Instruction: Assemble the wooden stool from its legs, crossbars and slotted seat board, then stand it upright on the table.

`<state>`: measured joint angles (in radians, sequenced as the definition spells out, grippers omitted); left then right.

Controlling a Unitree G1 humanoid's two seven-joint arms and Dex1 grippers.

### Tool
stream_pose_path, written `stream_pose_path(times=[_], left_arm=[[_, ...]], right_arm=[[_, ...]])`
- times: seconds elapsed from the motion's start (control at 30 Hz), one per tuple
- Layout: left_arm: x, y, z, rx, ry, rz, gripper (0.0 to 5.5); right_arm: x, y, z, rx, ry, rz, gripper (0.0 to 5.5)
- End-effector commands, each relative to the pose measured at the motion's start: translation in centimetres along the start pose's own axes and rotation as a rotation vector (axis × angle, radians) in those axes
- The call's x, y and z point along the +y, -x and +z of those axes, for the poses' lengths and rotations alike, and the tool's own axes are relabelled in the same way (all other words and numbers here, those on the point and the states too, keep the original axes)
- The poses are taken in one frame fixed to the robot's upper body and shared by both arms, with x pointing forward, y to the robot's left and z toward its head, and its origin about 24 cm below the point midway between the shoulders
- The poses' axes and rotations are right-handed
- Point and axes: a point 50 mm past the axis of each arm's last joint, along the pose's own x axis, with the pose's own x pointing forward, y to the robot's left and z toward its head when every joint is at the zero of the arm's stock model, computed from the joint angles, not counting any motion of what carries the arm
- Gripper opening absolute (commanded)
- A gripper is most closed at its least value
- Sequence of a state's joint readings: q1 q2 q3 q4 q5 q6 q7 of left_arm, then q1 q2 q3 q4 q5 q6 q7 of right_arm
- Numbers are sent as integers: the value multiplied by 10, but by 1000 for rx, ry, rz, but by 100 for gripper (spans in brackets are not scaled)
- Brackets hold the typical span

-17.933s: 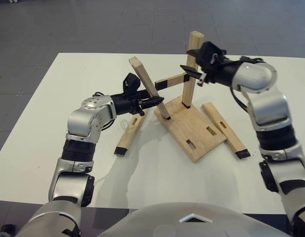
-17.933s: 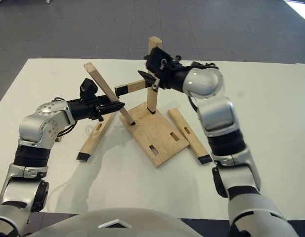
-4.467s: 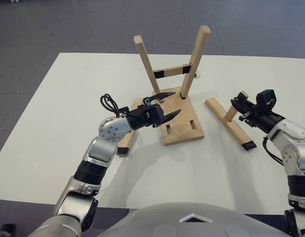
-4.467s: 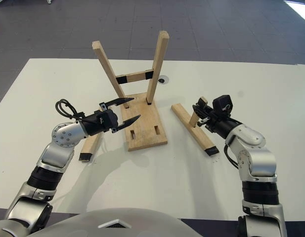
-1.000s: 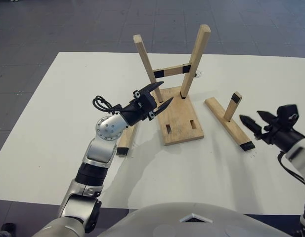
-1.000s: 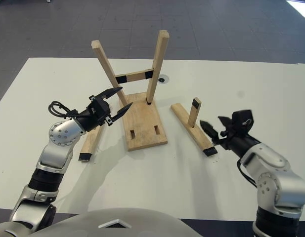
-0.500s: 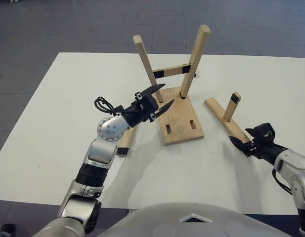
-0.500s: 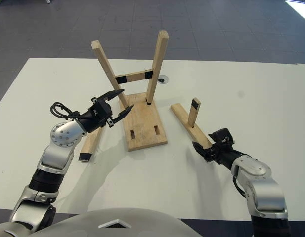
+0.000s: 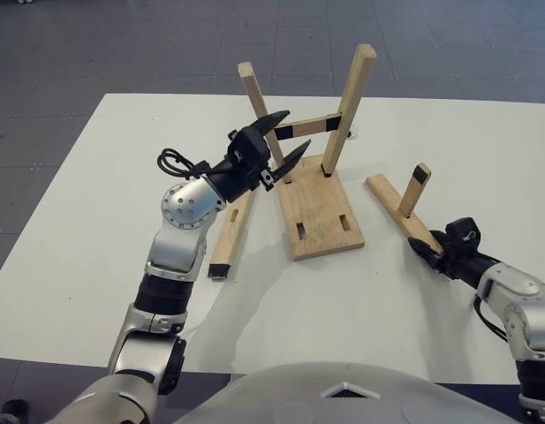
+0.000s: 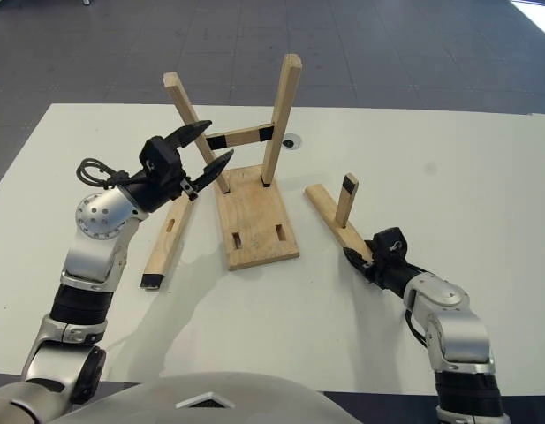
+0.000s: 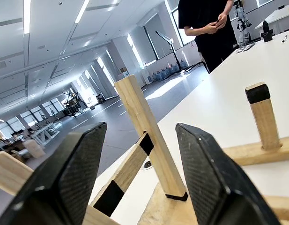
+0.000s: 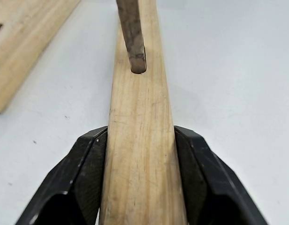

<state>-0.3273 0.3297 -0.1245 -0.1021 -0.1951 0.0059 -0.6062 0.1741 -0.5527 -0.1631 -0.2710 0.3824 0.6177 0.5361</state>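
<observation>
The wooden stool (image 9: 318, 208) stands half-built at mid-table, seat board down, two legs up. The left gripper (image 9: 298, 127) hovers partly open by one standing leg (image 9: 257, 106), probably to steady it. The right gripper (image 12: 140, 136) clamps the loose leg (image 9: 394, 208) toward the table's right edge, likely for lifting.

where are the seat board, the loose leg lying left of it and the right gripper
seat board (image 9: 321, 201): left eye view, bare wood above its slots
loose leg (image 9: 226, 240): left eye view, middle of its length
right gripper (image 12: 140, 136): right wrist view, midway between fingertips, over the clamped right leg (image 12: 139, 101)
</observation>
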Motion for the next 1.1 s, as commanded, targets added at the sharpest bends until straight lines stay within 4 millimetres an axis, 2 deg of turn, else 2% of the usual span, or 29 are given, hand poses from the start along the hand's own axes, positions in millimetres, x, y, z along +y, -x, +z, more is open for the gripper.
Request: stream_pose_path(times=[0.03, 0.1, 0.17, 0.23, 0.33, 0.43, 0.57, 0.73, 0.77, 1.0, 1.1], left_arm=[[3, -5, 15, -34, 59, -7, 273], [3, -3, 16, -28, 65, -7, 273], [6, -5, 23, -68, 144, 8, 273], [10, -9, 32, -118, 295, 25, 273], [5, -11, 42, -159, 548, -61, 273], [-5, -10, 54, -185, 765, -208, 322], [-8, -6, 62, -207, 935, -332, 384], [0, -6, 59, -186, 1129, -439, 388], [1, -7, 57, -173, 1145, -442, 388], [0, -15, 61, -112, 1184, -518, 494], [-1, -19, 66, -132, 1185, -549, 498]], right_arm=[[-12, 3, 56, -203, -10, -21, 203], [-14, 5, 76, -265, 4, -4, 203], [-7, 14, 102, -391, -25, 64, 203], [4, 24, 124, -504, -60, 166, 203], [17, 35, 140, -594, -118, 355, 203], [29, 41, 147, -616, -171, 547, 203], [46, 35, 148, -562, -225, 789, 203], [48, 28, 150, -517, -261, 949, 203], [48, 26, 151, -512, -263, 967, 203], [57, 19, 157, -465, -233, 1051, 203], [63, 18, 159, -455, -220, 1082, 203]])
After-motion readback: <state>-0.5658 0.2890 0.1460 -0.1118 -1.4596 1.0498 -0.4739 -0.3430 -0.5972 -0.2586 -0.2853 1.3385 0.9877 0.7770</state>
